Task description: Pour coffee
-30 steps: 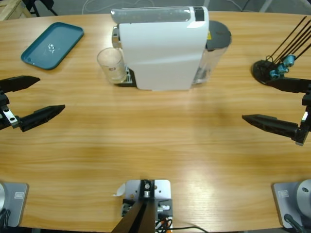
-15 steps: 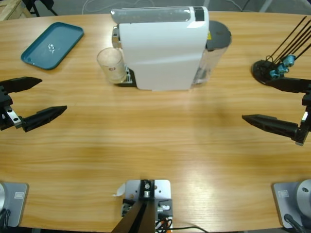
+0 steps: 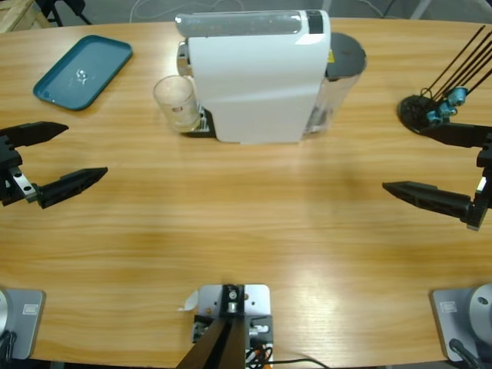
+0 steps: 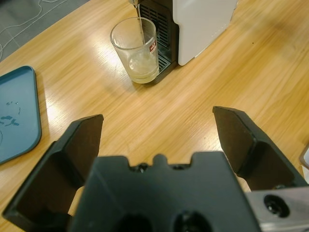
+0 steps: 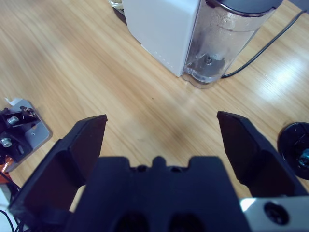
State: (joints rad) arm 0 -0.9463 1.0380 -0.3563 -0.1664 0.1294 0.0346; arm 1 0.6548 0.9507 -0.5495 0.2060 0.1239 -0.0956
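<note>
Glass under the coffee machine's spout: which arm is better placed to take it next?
Probably the left. Its open claw sits on the glass's side and faces it directly in the left wrist view; the right claw has the coffee machine in between.

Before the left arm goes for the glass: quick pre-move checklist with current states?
1. Left hand open, empty: ok.
2. Right hand open, empty, far from the machine: ok.
3. Glass upright under the spout of the coffee machine: ok.
4. Dispensing finished: not ok, a thin stream is running into the glass in the left wrist view.
5. Coffee level: only a shallow pale layer at the bottom.
6. Bare table between left hand and glass: ok.
</note>
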